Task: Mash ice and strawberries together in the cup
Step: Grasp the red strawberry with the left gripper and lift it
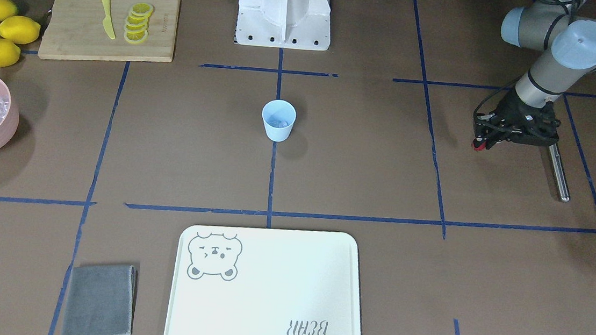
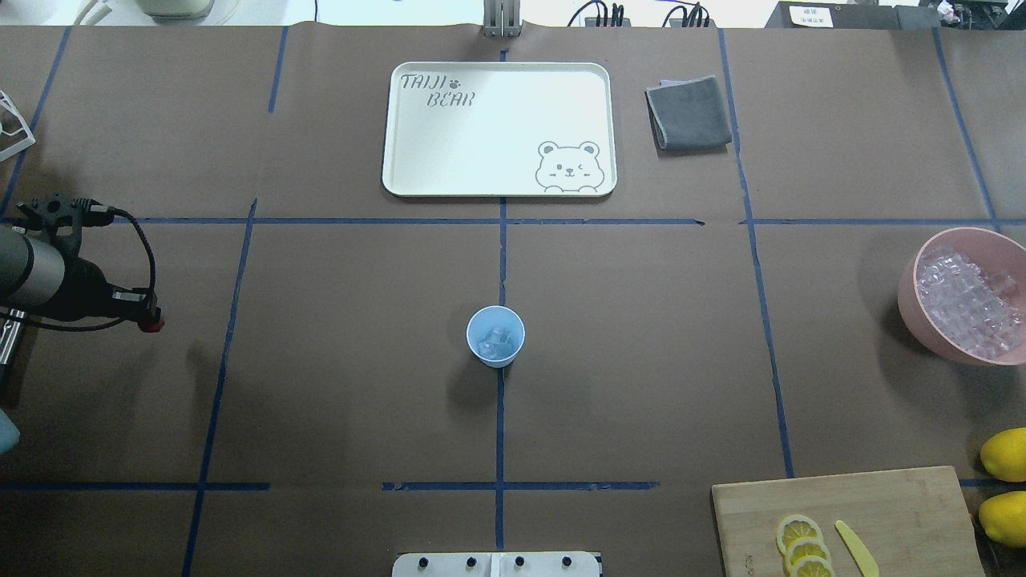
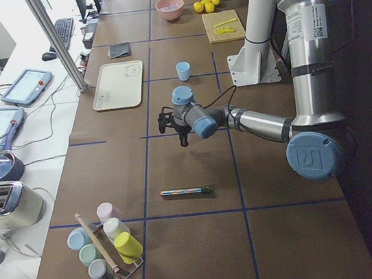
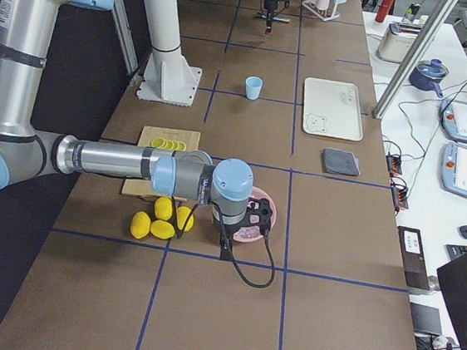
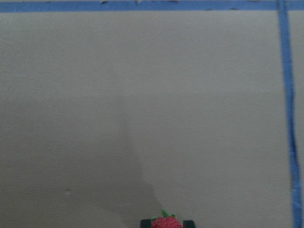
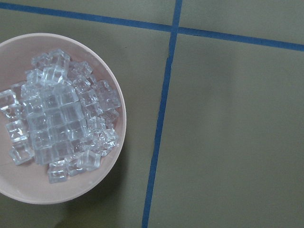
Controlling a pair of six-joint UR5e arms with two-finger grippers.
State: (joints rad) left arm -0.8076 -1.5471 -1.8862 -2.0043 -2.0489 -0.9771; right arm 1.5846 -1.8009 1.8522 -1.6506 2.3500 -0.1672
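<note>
A strawberry is held pinched in the left gripper, well left of the cup.
It is probably soft and easily bruised; a light mid-body pinch is advised.

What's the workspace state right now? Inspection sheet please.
Surface: brown table with a blue tape grid.
Job's things: light blue cup at centre with ice cubes inside; more ice in pink bowl; strawberry in left pincer.
Clutter: tray, grey cloth, cutting board with lemon slices and yellow knife, whole lemons, metal rod.
Grippers: left pincer shut on strawberry, far from cup; right pincer by pink bowl, open.
Cables: black cable looped at left wrist; another cable at right wrist.
Surroundings: cup rack, toaster, tablets.
</note>
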